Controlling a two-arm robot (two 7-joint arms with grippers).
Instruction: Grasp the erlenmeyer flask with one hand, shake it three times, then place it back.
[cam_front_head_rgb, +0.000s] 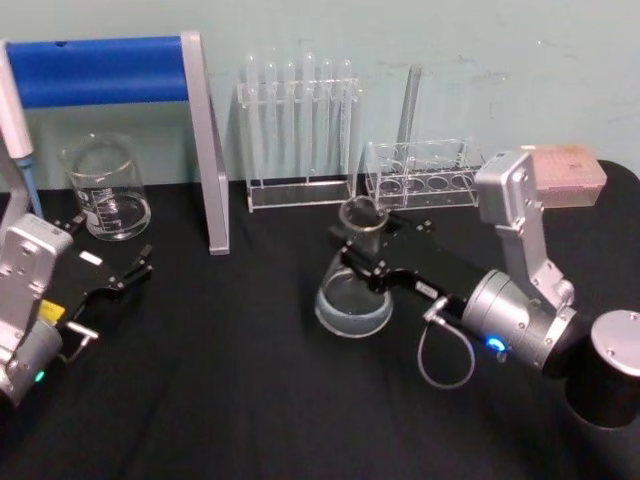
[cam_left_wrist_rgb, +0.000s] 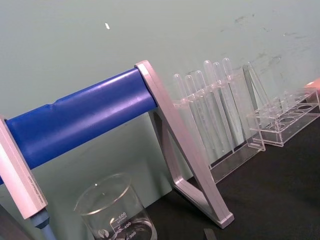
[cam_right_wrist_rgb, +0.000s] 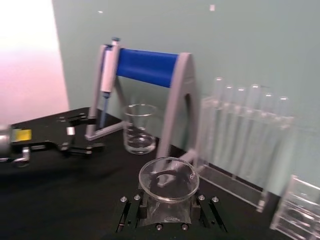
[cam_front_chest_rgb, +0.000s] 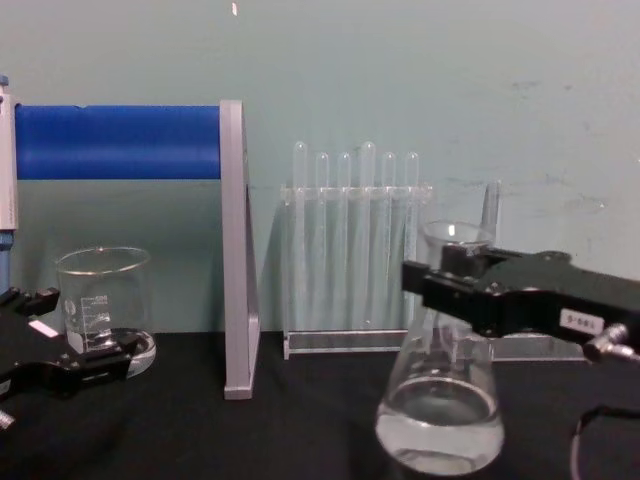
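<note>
We look down on a black desk (cam_front_head_rgb: 250, 400). At its back left stands a clear cylindrical glass beaker (cam_front_head_rgb: 105, 190) with white marks. Just to the right of the beaker, the foot of a grey metal stand with a blue crossbar (cam_front_head_rgb: 207, 150) rests on the desk. Further right along the back edge we see a clear plastic rack of thin test tubes (cam_front_head_rgb: 298, 130), then a lower clear plastic rack with round holes (cam_front_head_rgb: 420, 175), and a pinkish box (cam_front_head_rgb: 568, 172) in the far corner. Nearer the middle is a clear glass conical flask (cam_front_head_rgb: 352, 300) holding some liquid; we cannot tell whether its base touches the desk.
</note>
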